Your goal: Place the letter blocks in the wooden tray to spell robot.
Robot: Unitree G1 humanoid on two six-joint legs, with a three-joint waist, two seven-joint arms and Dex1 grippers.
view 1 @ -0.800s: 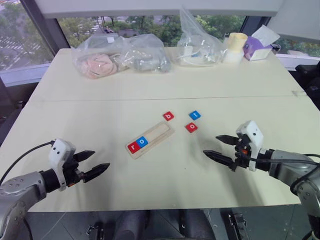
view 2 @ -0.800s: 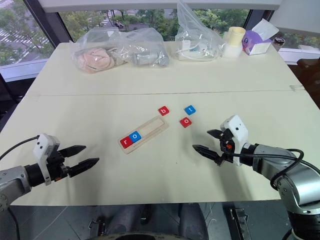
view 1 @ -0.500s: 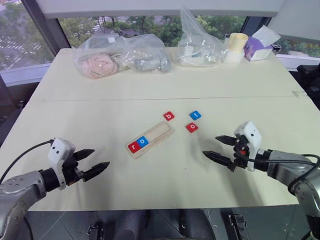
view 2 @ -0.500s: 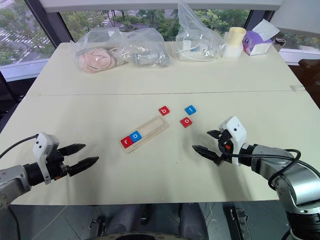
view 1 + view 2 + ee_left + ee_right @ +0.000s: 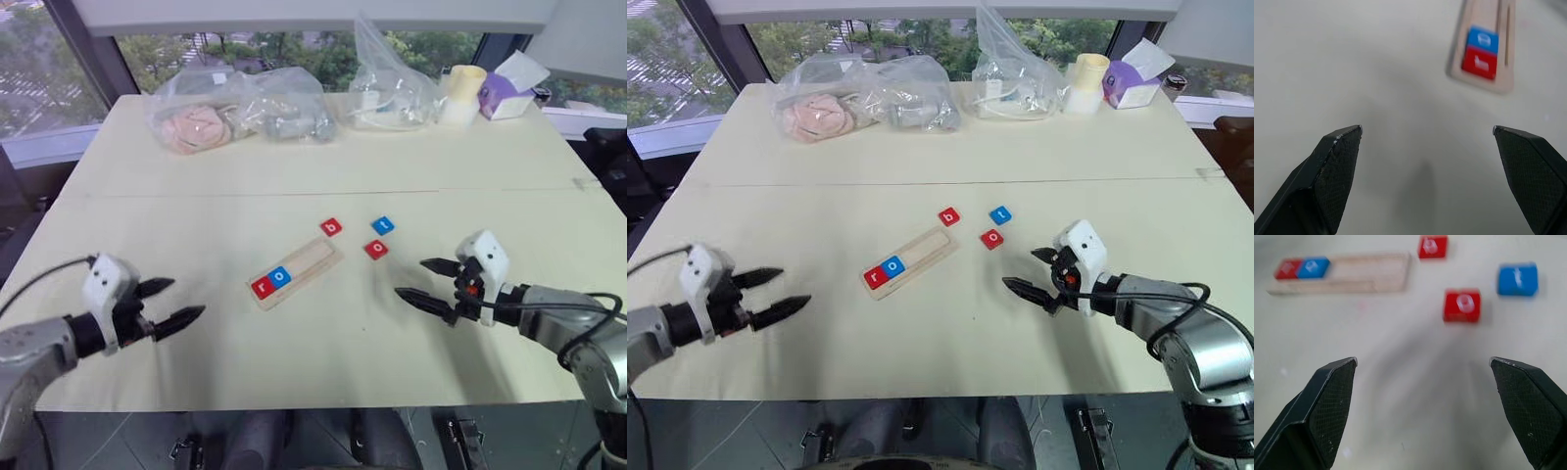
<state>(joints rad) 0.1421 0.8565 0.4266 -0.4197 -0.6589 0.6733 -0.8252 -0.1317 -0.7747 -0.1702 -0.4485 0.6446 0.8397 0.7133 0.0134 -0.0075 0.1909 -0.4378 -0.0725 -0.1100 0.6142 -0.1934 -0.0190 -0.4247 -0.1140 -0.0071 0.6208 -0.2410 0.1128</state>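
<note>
Looking down over both arms, I take the long pale wooden tray as my landmark: it lies slanted near the middle of the cream desk, with the red "r" tile and the blue "o" tile already seated side by side at its near-left end, the rest of the slot bare. Just beyond its far-right end sits the red "b" tile; to the right of that end, near but apart, lie the red "o" tile and, a little farther, the blue "t" tile.

My right gripper hovers off to the tray's right with its fingers spread wide and empty; my left gripper hangs well to the tray's left, likewise spread and holding nothing.

My worries from here: "b" is due next, yet the red "o" lies closer to my right fingers, so I could grab the wrong red tile. These tiles are small and chunky, so a pinch may skid one across the desk. A clumsy insertion could nudge the tray, unseat the two placed tiles, or drop "b" in rotated.
</note>
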